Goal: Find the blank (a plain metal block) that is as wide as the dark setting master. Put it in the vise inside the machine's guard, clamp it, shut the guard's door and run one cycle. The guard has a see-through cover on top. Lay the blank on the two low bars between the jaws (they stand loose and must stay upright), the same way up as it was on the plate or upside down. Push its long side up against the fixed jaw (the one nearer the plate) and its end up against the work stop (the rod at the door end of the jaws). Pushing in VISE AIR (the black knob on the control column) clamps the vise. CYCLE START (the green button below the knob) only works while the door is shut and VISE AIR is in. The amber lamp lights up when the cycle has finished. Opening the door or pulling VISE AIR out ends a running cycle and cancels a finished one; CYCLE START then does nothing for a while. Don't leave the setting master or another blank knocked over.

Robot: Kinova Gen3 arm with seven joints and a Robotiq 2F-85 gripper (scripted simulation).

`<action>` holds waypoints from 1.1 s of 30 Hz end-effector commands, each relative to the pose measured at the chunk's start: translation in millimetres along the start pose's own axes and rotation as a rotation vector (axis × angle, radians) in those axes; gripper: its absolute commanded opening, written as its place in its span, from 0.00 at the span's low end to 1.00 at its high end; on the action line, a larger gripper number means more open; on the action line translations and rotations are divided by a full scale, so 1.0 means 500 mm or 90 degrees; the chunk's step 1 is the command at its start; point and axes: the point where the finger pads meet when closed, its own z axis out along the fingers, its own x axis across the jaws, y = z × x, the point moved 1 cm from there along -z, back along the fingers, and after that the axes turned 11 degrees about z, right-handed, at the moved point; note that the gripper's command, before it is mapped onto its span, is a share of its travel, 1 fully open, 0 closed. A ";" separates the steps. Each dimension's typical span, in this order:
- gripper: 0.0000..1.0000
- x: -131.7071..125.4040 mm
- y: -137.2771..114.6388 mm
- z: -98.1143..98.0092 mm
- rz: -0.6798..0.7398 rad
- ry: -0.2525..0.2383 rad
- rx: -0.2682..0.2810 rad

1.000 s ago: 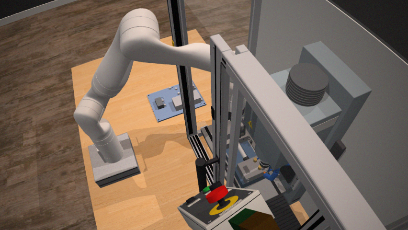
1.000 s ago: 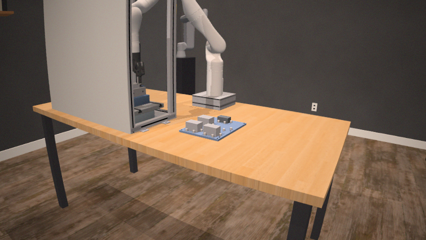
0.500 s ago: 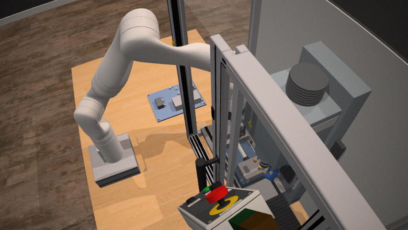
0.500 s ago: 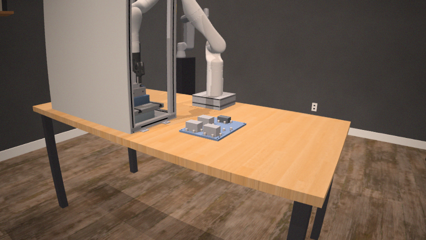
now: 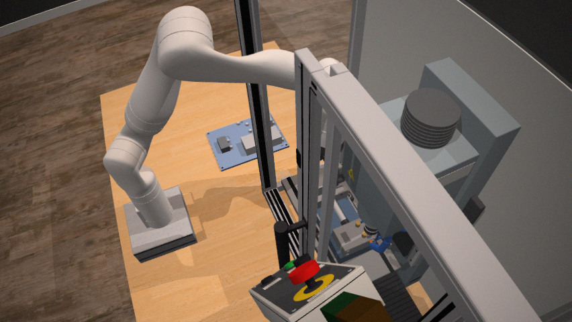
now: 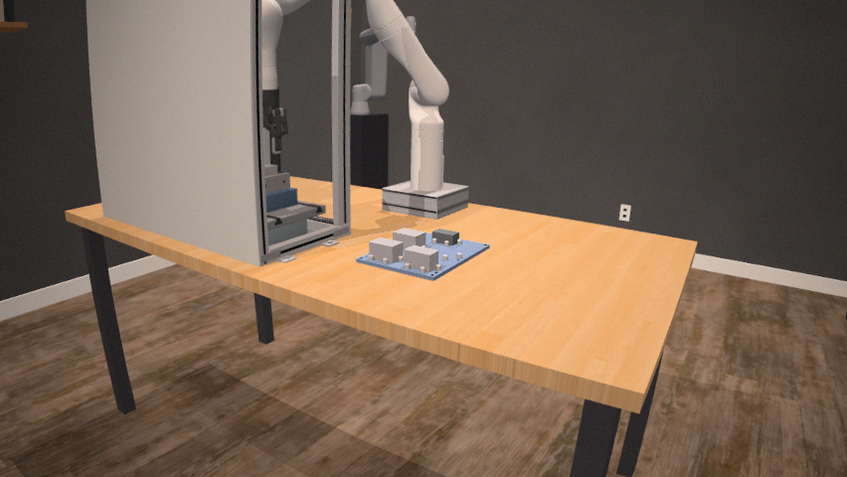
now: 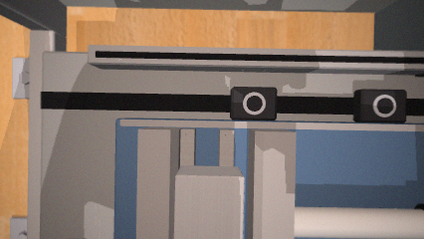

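While the robot arm reaches into the machine's guard, its gripper hangs open, holding nothing, at the left of the outside view. In the wrist view, a plain metal block lies at the bottom middle, over two low bars between the jaws of the vise. The dark block sits on the blue plate, right of three light blocks in the outside view.
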 end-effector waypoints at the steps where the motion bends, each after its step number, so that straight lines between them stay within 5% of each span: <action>1: 1.00 0.003 -0.001 -0.014 0.001 -0.001 0.003; 7: 1.00 0.003 -0.001 -0.014 0.001 -0.001 0.003; 12: 1.00 0.003 -0.001 -0.089 0.001 -0.001 0.003; 24: 1.00 0.003 -0.001 -0.089 0.001 -0.001 0.003; 33: 1.00 0.003 0.000 -0.131 0.001 -0.001 0.003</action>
